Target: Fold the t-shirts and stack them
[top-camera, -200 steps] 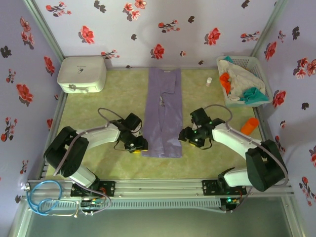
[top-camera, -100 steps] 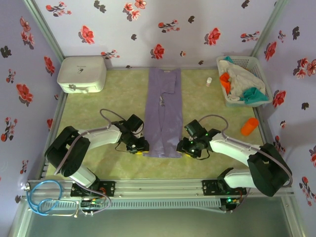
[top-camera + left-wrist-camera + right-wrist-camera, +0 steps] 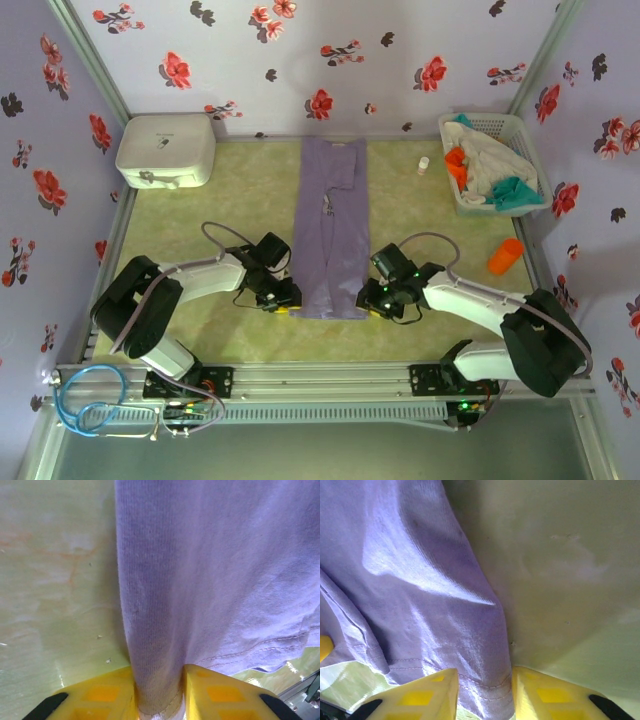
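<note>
Your lavender t-shirt [image 3: 332, 225] lies in the middle of the tabletop [image 3: 220, 215] as a long narrow strip, sleeves and sides already turned in, collar toward the far wall and hem toward the arm bases. That layout explains where both arms are: one at each near corner of the hem.

Your left end effector [image 3: 280, 300] sits at the hem's left corner. In its wrist view, the left end effector [image 3: 159, 695] has its yellow fingers [image 3: 100, 695] drawn in narrow, with a ridge of lavender cloth squeezed between them. Your right end effector [image 3: 375, 300] mirrors it at the right corner. Seen from its wrist, the right end effector [image 3: 485, 695] has the stitched hem edge filling the gap between its fingers [image 3: 427, 697], but it is still closing on the shirt.

Taking hold of both corners is likely meant to let you carry the hem up toward the collar in one even crosswise fold. Watch that each pinch takes every layer; a missed underlayer would drag and skew the fold.

The orange shirt [image 3: 456, 160], off-white shirt [image 3: 492, 160] and teal shirt [image 3: 515, 190] wait bundled in the white lattice basket [image 3: 500, 121] at the far right, so most of the stacking lies ahead.
</note>
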Tool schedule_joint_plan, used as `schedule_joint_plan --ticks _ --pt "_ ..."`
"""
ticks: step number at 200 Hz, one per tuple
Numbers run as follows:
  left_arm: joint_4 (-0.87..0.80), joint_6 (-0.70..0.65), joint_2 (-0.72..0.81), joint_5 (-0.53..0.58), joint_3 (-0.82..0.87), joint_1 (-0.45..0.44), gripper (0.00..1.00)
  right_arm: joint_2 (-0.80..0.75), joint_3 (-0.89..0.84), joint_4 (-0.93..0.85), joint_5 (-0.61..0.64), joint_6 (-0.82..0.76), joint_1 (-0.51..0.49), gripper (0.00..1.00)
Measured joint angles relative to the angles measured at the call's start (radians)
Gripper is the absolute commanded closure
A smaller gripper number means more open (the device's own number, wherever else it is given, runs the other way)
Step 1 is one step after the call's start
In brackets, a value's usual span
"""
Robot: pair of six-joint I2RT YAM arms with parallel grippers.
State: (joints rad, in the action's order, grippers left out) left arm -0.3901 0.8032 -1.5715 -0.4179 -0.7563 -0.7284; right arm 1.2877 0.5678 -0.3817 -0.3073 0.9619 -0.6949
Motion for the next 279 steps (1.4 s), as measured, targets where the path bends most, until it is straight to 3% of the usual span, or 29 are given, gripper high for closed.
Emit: schedule_joint_plan --ticks 38,83,108,195,279 --pt "-0.002 0.004 0.0 0.006 0.001 0.0 0.76 0.003 -0.024 0.018 0.001 0.019 -0.01 0.78" --pt "0.011 0.019 0.018 0.023 0.02 -0.001 0.82 0.001 -0.029 0.022 0.017 0.035 -0.021 0.93" --pt "0.02 0.039 0.027 0.026 0.031 -0.004 0.89 -0.023 -0.039 0.019 0.039 0.037 -0.024 1.0" --pt "0.015 0.058 0.049 0.04 0.037 -0.026 0.99 -0.107 -0.047 -0.017 0.106 0.042 -0.042 1.0" --pt "-0.003 0.172 0.182 0.086 0.08 -0.15 1.0 -0.272 -0.122 -0.066 0.151 0.152 -0.159 1.0"
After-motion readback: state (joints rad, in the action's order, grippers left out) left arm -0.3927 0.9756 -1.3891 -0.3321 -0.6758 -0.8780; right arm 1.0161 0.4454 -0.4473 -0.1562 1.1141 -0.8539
